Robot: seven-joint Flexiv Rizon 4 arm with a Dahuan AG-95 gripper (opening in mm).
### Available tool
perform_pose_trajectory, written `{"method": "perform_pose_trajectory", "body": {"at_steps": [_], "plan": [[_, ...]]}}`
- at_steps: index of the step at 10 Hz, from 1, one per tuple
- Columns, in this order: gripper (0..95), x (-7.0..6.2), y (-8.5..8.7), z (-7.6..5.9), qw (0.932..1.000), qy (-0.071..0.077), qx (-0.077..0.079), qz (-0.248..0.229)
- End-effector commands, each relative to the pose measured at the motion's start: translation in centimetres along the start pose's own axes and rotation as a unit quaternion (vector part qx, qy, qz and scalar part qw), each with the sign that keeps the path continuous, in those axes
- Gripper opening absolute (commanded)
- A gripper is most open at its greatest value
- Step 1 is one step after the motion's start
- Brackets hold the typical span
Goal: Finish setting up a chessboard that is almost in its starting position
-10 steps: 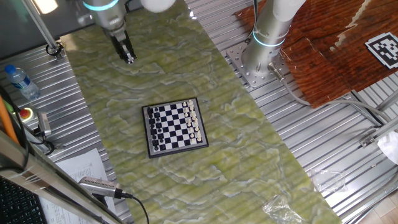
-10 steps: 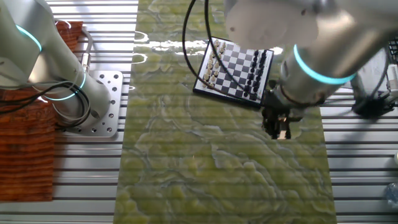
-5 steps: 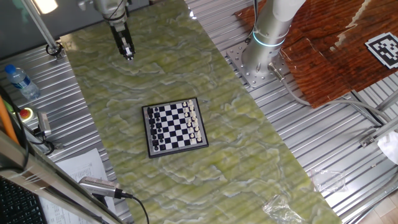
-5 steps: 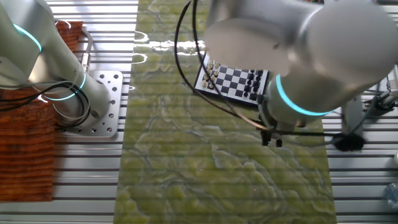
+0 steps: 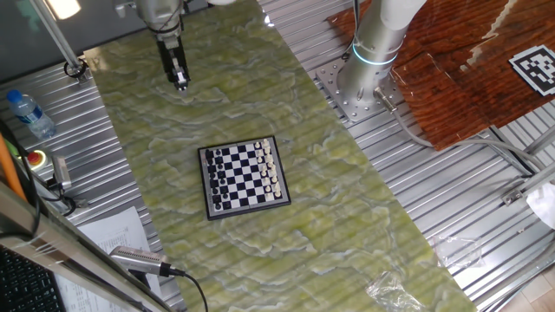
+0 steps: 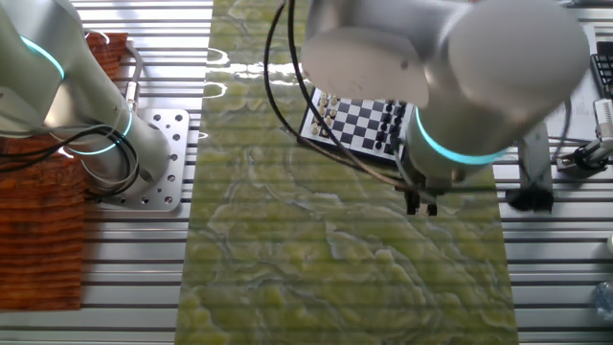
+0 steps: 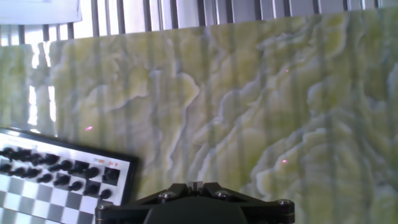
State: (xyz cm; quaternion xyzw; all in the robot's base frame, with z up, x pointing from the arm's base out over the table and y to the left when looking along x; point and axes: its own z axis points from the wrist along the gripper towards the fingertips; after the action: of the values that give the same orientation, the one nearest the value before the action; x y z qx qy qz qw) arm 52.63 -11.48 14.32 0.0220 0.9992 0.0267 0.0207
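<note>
The chessboard (image 5: 250, 208) lies flat in the middle of the green marbled mat, black pieces in its left rows and white pieces in its right rows. It also shows in the other fixed view (image 6: 335, 147), partly hidden by my arm, and at the lower left of the hand view (image 7: 74, 148), where only black pieces are visible. My gripper (image 5: 179, 80) hangs over the mat's far left part, well away from the board, with its fingers together. In the other fixed view the gripper (image 6: 421, 204) sits just in front of the board. In the hand view the gripper (image 7: 194, 185) looks shut, with a thin pale sliver between the tips.
A second arm's base (image 5: 368, 52) stands at the mat's far right edge, beside a red-brown cloth (image 5: 451, 78) with a code tag (image 5: 536, 68). A water bottle (image 5: 26, 113) and a red button (image 5: 35, 159) sit at the left. Crumpled plastic (image 5: 390, 286) lies at the front right.
My arm's upper part has swung across the board in the other fixed view. The gripper tip has stayed at almost the same spot over the mat. The board has not moved.
</note>
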Motion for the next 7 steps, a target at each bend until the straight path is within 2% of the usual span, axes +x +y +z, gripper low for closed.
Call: {"method": "perform_pose_trajectory", "body": {"at_steps": [1, 7], "plan": [[0.0, -0.16, 0.02, 0.06, 0.9999, 0.003, 0.010, -0.002], [0.0, -0.17, 0.02, 0.06, 0.9999, 0.004, 0.016, 0.000]]}}
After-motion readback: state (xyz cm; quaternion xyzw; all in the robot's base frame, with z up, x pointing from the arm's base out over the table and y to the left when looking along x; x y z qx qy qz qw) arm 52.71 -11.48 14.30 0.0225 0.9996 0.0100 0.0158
